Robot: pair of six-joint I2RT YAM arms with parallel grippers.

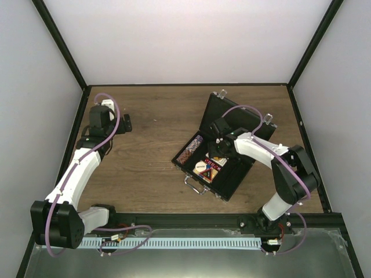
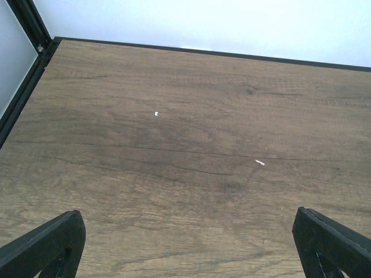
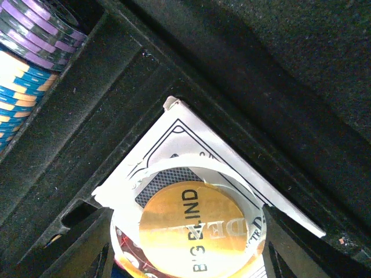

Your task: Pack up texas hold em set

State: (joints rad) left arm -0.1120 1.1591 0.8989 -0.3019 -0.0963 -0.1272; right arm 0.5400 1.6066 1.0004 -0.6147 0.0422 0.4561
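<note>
On the wood-grain table [image 1: 151,156], between white walls [image 1: 185,40], the open black case [image 1: 235,176] lies right of centre; the right hand [image 3: 185,223] grips a round button [image 3: 194,231] inside it, while the left hand [image 2: 186,217] gapes open.

Black-jointed white arms [image 1: 78,171] carry looping purple cables [image 1: 118,121].
</note>
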